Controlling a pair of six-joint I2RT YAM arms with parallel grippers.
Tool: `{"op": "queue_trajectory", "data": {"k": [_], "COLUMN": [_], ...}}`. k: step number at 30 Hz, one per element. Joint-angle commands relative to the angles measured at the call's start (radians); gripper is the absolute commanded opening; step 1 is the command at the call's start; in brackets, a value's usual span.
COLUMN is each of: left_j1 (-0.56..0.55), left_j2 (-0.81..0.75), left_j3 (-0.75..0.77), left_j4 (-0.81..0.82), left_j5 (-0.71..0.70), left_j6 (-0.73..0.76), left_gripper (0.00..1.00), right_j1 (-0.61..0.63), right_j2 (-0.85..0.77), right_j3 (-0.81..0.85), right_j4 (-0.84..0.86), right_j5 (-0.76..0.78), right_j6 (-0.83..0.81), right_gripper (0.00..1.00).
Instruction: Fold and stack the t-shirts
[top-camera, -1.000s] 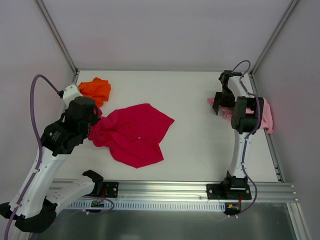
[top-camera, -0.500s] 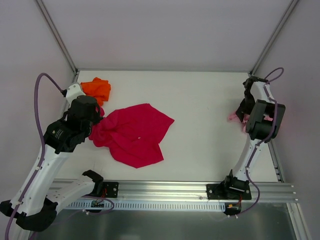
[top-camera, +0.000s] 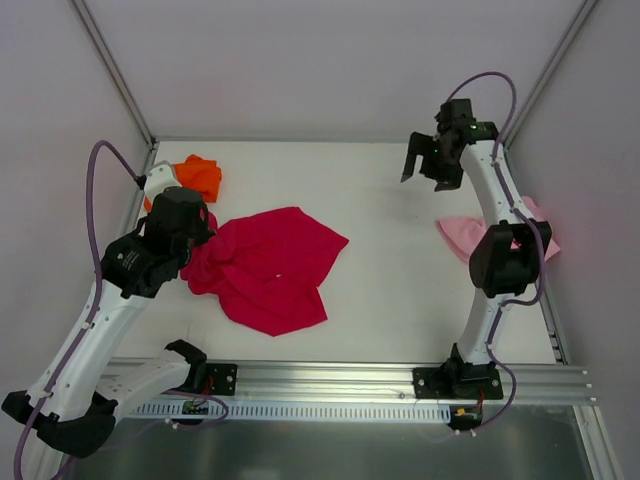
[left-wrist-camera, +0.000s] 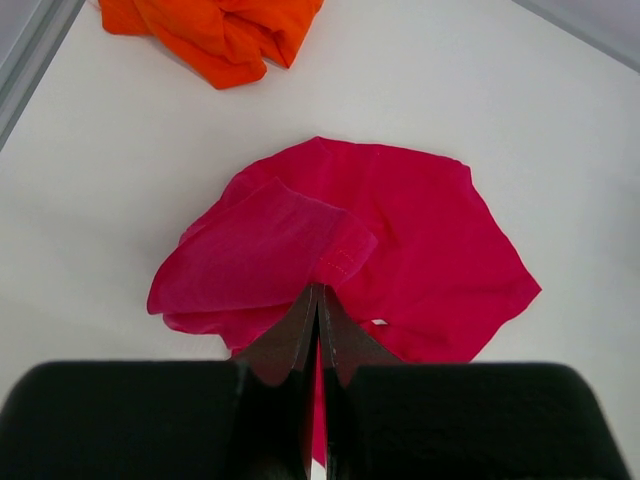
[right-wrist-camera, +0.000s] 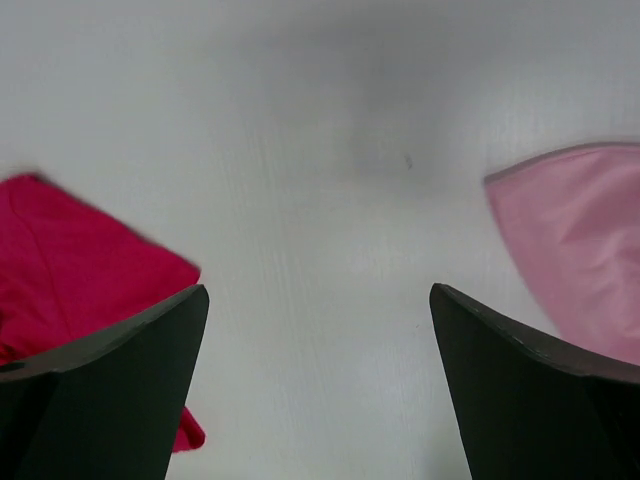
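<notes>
The crimson red t-shirt (top-camera: 270, 265) (left-wrist-camera: 420, 230) lies crumpled left of the table's middle. My left gripper (left-wrist-camera: 318, 290) is shut on a raised fold at its left edge, and red cloth shows between the fingers. The bright orange t-shirt (top-camera: 200, 175) (left-wrist-camera: 220, 30) is bunched in the back left corner, apart from the red one. At the right edge lies the pale pink t-shirt (top-camera: 458, 233) (right-wrist-camera: 580, 240), partly under my right arm's elbow. My right gripper (top-camera: 425, 165) (right-wrist-camera: 320, 290) hangs open above bare table at the back right, holding nothing.
A metal rail (top-camera: 330, 375) carrying both arm bases runs along the near edge. Grey walls and slanted frame posts (top-camera: 115, 75) close in the white table (top-camera: 380, 260) on three sides.
My right arm has lifted off the pink t-shirt at the right edge and swung to the back, gripper still open. The pink shirt still lies partly under the elbow. My left arm edged slightly right.
</notes>
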Motion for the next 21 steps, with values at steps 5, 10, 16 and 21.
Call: {"op": "queue_trajectory", "data": {"k": [5, 10, 16, 21], "left_j1": [-0.009, -0.007, -0.009, -0.009], "left_j2": [0.028, 0.035, 0.031, 0.022], "left_j3": [0.002, -0.002, -0.013, -0.027], "left_j4": [0.054, 0.059, 0.059, 0.062], "left_j5": [0.015, 0.013, 0.004, -0.005], "left_j6": [0.001, -0.011, -0.012, -0.014], "left_gripper": [0.00, 0.00, 0.00, 0.00], "right_j1": [0.319, 0.534, 0.620, 0.694], "right_j2": [-0.159, -0.232, -0.227, -0.167], "right_j3": [-0.332, -0.442, -0.554, -0.597], "right_j4": [0.018, 0.047, 0.115, 0.130], "right_j5": [-0.203, -0.264, -0.334, -0.339], "right_j6": [0.003, 0.028, 0.060, 0.029], "right_gripper": [0.95, 0.94, 0.88, 0.88]}}
